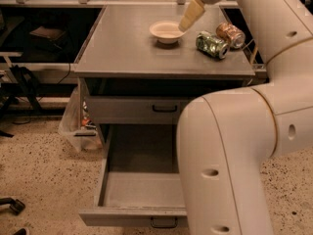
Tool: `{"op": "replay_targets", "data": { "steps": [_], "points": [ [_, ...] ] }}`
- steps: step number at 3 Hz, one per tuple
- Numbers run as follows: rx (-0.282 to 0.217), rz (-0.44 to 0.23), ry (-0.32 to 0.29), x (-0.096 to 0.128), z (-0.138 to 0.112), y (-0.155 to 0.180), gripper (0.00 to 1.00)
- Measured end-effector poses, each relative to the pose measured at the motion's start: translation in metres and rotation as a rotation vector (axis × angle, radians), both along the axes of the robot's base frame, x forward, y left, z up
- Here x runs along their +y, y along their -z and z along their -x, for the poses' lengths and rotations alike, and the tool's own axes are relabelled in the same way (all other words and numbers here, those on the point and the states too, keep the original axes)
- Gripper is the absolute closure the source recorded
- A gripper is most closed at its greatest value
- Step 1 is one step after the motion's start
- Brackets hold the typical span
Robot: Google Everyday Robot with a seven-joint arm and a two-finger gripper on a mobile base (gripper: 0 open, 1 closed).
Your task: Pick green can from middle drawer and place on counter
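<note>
The gripper (191, 14) hangs above the counter (122, 48), its cream tapered tip just over the rim of the small round bowl (167, 32); clenched or released, I cannot tell how the jaws stand. The green can (212, 44) lies on its side on the matte grey top, well right of the bowl, its silver end facing us. A copper can (231, 35) lies touching it. Below, the middle drawer (142, 192) stands pulled out, a bare metal box.
</note>
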State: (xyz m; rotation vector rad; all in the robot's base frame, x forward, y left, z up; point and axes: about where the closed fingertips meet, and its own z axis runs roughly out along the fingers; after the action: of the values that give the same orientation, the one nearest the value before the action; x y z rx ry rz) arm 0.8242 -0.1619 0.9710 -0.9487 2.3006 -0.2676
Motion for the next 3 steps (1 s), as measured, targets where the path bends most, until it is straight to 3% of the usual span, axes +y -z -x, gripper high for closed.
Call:
{"op": "replay_targets", "data": {
  "steps": [1,2,3],
  "points": [
    [-0.150,0.041,0.079,0.055,0.005,-0.078,0.00],
    [-0.199,0.021,0.085,0.093,0.012,-0.103,0.00],
    [-0.199,0.020,0.084,0.093,0.012,-0.103,0.00]
  ]
}}
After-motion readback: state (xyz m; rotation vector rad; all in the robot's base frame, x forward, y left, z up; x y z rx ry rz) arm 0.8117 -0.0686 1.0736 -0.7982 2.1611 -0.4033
